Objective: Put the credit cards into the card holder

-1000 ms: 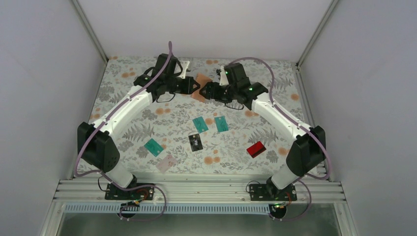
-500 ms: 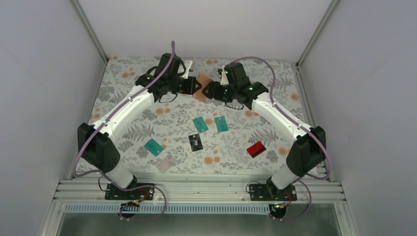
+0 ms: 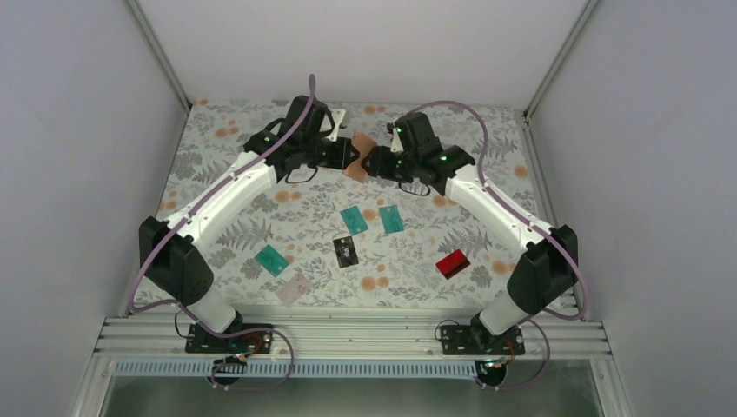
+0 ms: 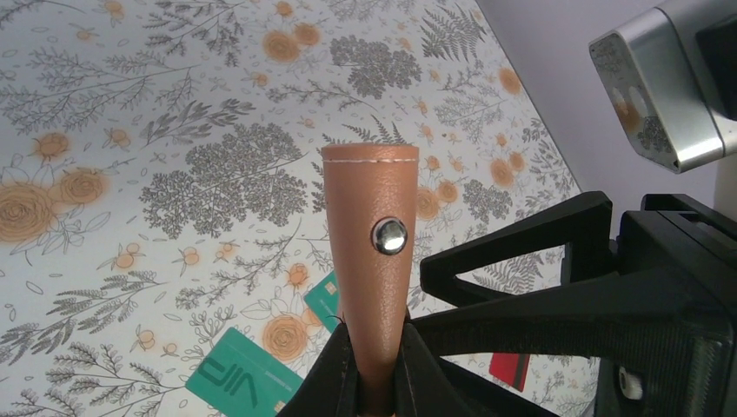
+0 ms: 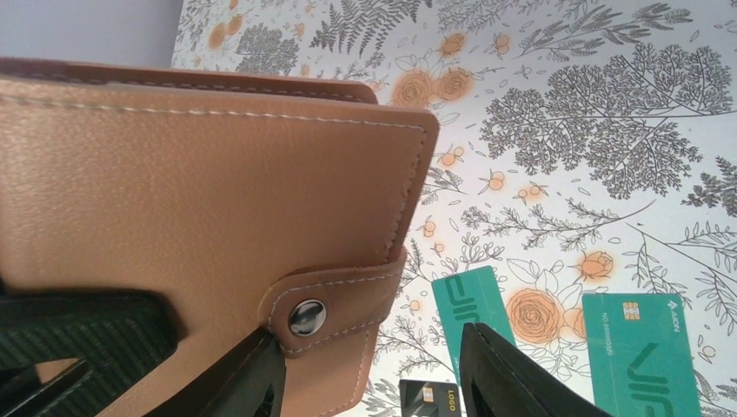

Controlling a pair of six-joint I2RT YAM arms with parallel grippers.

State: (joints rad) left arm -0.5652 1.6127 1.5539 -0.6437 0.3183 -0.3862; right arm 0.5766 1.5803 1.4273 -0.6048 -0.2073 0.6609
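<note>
**Top view.** You are holding the card holder (image 3: 356, 158) above the far middle of the floral table (image 3: 217, 174), between the left gripper (image 3: 344, 155) and the right gripper (image 3: 375, 162). No card is going in yet. The three teal cards (image 3: 272, 260) (image 3: 354, 219) (image 3: 391, 218), black card (image 3: 347, 251), pale pink card (image 3: 295, 287) and red card (image 3: 453, 262) are all lying loose nearer the bases, well apart from the holder. By my reckoning you are working on getting the holder open, and all six insertions are waiting. The fingers are too small here to read.

**Left wrist.** The left fingers (image 4: 335, 387) are pressing together on the holder's lower end, and it is standing upright, edge-on to the lens. The grip point is running off the bottom of the frame.

**Right wrist.** The right fingers (image 5: 513, 373) are standing spread, gripping nothing. The snap tab (image 5: 335, 308) is hanging just beside the inner one, and I cannot tell if they are touching. The tab is looking fastened. The holder's pockets and opening are hidden, and part of its face is cut off at the left.
</note>
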